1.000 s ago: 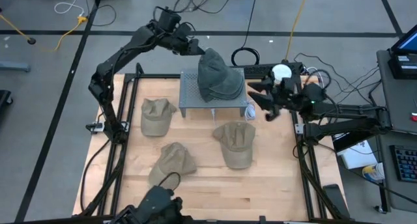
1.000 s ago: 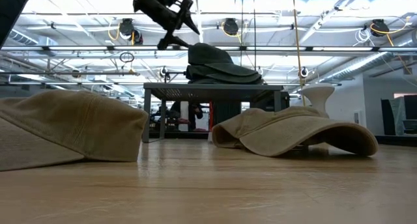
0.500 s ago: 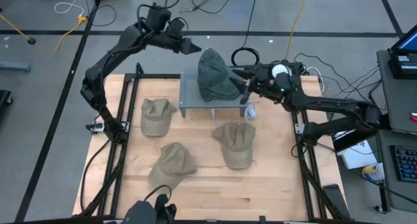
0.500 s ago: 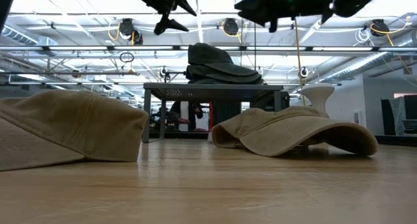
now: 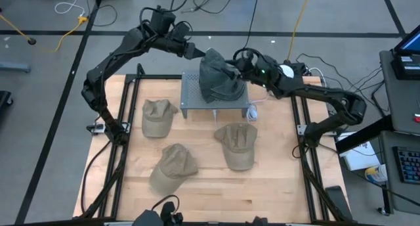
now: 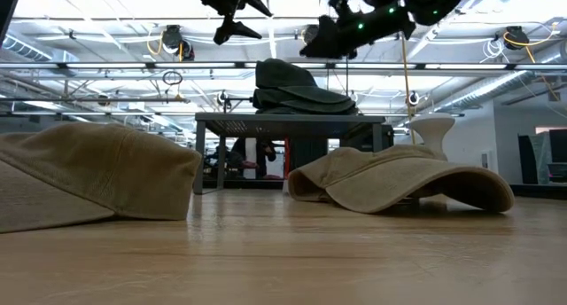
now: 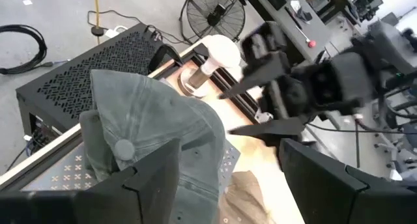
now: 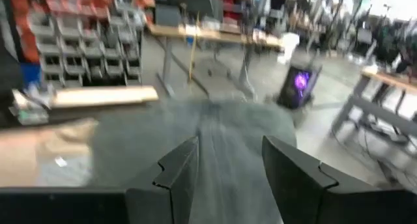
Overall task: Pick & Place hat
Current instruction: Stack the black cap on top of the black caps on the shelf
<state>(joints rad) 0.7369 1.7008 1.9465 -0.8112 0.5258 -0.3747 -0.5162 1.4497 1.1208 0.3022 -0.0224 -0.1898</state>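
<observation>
A stack of dark grey-green hats (image 5: pixel 218 78) rests on a grey perforated stand (image 5: pixel 190 98) at the table's far side; the low view shows the stack (image 6: pixel 297 85) on the stand's top. My left gripper (image 5: pixel 195 52) hovers open just beyond the stack's far-left side, above it (image 6: pixel 232 5); its wrist view looks down on the top hat (image 7: pixel 150 126). My right gripper (image 5: pixel 236 63) is open at the stack's far-right side, a little above it (image 6: pixel 312 48), also seen as the right gripper (image 7: pixel 251 110) in the left wrist view. The hat (image 8: pixel 215 142) fills the lower middle of the right wrist view.
Three tan hats lie on the wooden table: one (image 5: pixel 157 115) left of the stand, one (image 5: pixel 238 144) near the middle, one (image 5: pixel 174 165) nearer the front. A white rounded object (image 5: pixel 283 72) stands at the far right. Black frame rails (image 5: pixel 121 154) run along both sides.
My right arm has swung from the table's right edge leftward and toward the far edge, coming down to the hat stack's far-right side. My left gripper has risen a little beside the stack. The hats have stayed put.
</observation>
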